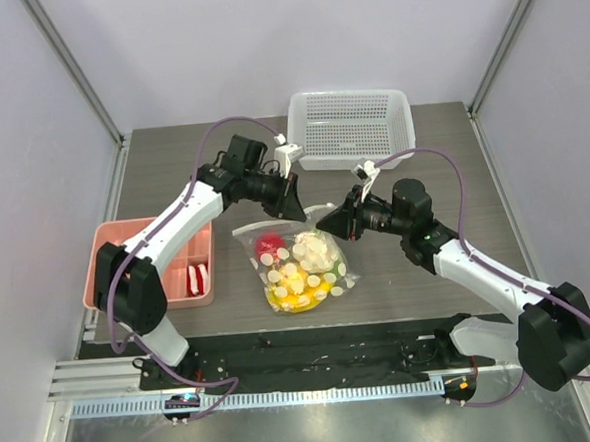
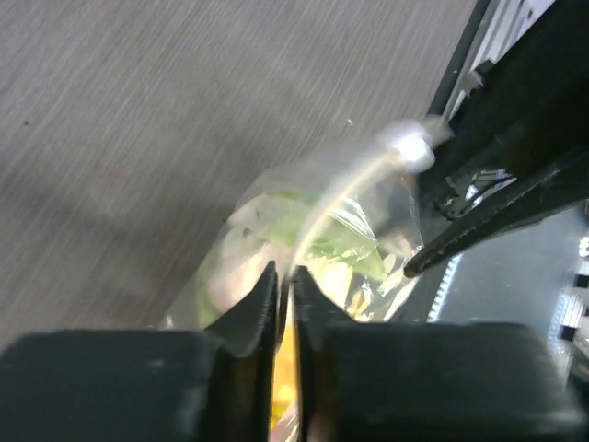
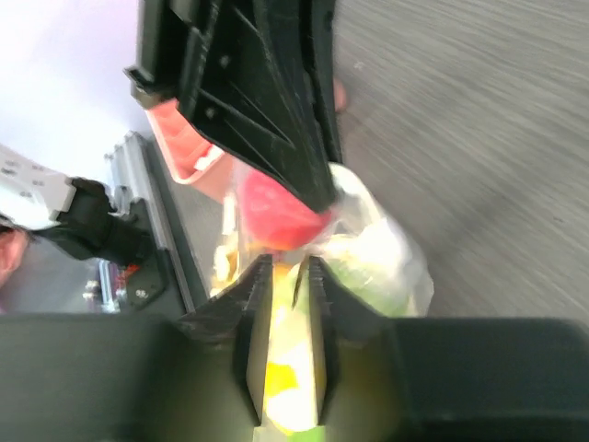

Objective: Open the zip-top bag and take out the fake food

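Note:
The zip-top bag [image 1: 300, 268] hangs over the middle of the table, clear with pale dots. Inside it is the fake food: a red fruit [image 1: 267, 245], a white cauliflower [image 1: 315, 250] and yellow pieces [image 1: 294, 297]. My left gripper [image 1: 297, 213] is at the bag's top edge. In the left wrist view the left gripper [image 2: 285, 276] is shut on a fold of the zip-top bag [image 2: 350, 189]. My right gripper [image 1: 322, 222] meets the same edge from the right. In its own view the right gripper [image 3: 287, 272] stands slightly open, with bag film loose in the gap and the red fruit [image 3: 276, 216] just beyond.
A white perforated basket [image 1: 349, 127] stands at the back, just behind both grippers. A pink tray [image 1: 127, 253] with red pieces sits at the left, under the left arm. The black base rail [image 1: 314, 360] runs along the near edge.

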